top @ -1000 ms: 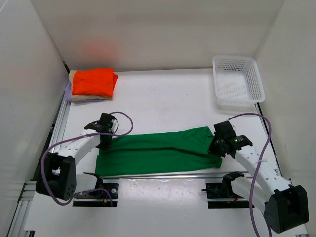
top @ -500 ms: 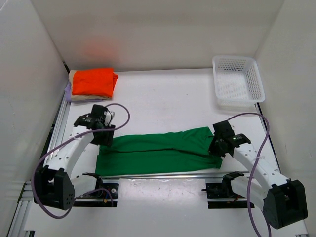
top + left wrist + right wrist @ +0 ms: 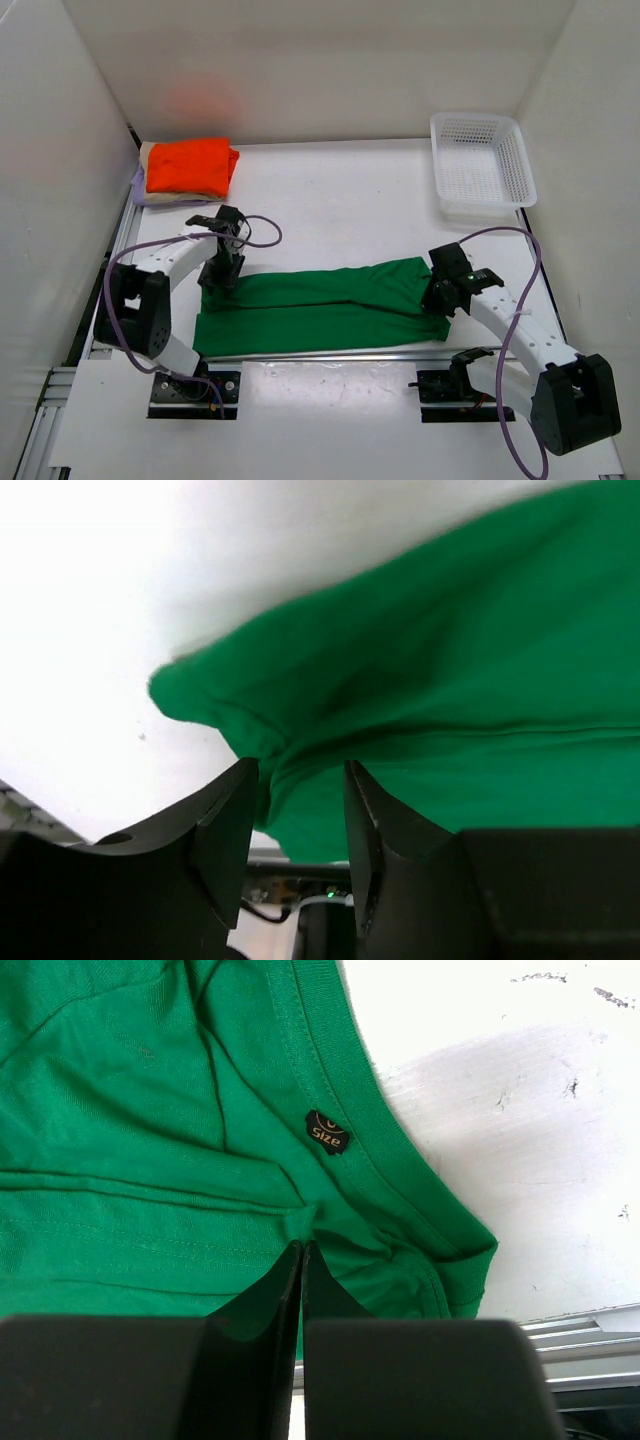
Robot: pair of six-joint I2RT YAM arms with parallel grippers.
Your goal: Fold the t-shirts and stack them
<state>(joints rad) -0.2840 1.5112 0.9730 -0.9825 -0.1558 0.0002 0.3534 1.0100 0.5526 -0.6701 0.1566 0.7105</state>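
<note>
Left hand (image 3: pixel 220 272) — moved in from the left since the earlier view, now at the green t-shirt's (image 3: pixel 320 300) left end, fingers parted astride a puckered edge. Right hand (image 3: pixel 440 298) — pressed together, pinching the collar end. Shirt lies lengthwise on the near desk (image 3: pixel 330 200).

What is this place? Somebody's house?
Likely a robot lab booth, not a house: white walls box in the table, and a left arm and right arm are bolted at its edge.
</note>
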